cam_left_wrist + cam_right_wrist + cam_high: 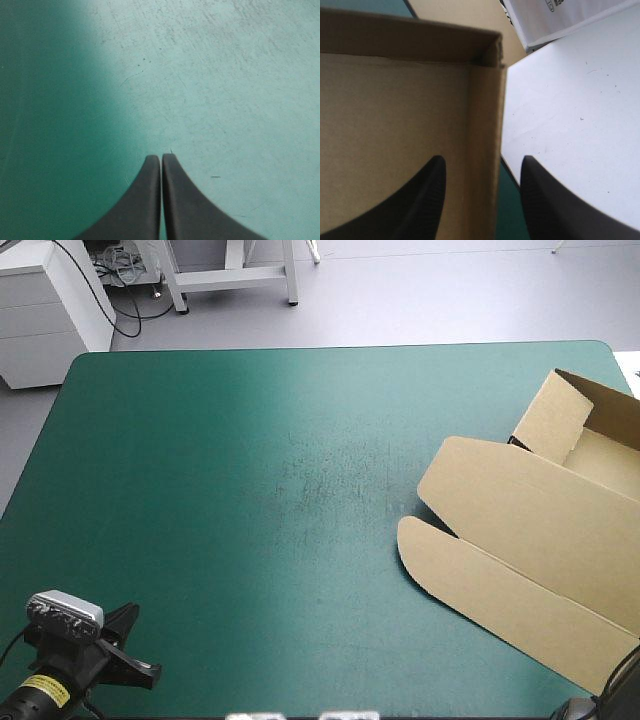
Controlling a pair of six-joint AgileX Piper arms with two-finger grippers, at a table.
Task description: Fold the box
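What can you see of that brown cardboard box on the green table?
The box is plain brown board, half formed: an open tray with walls raised near the table's right edge, its lid lying flat on the teal-green cover, rounded corners toward the middle. The open right gripper straddles one raised wall; contact cannot be told.

Teal-green cover (200,490), scuffed mid-table, white surface (570,115) beside
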